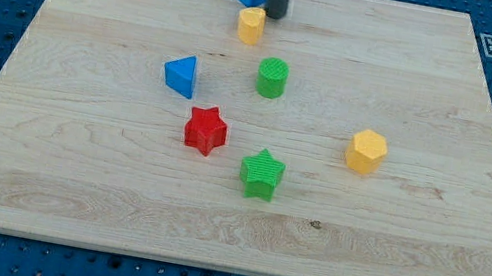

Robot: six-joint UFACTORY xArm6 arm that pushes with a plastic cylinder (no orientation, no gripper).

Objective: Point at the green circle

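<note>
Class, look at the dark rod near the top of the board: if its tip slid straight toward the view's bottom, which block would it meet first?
My tip sits just right of the yellow block. Sliding straight down the view, it would probably reach the green circle first, though it might graze the yellow block's edge; depth is hard to judge.

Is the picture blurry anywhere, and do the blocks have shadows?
In the camera view, the blocks look sharp, like the green circle and green star; shadows are only soft and small under each block; the light is even, with no glare on the wooden board; my tip, by the yellow block, looks slightly soft.
</note>
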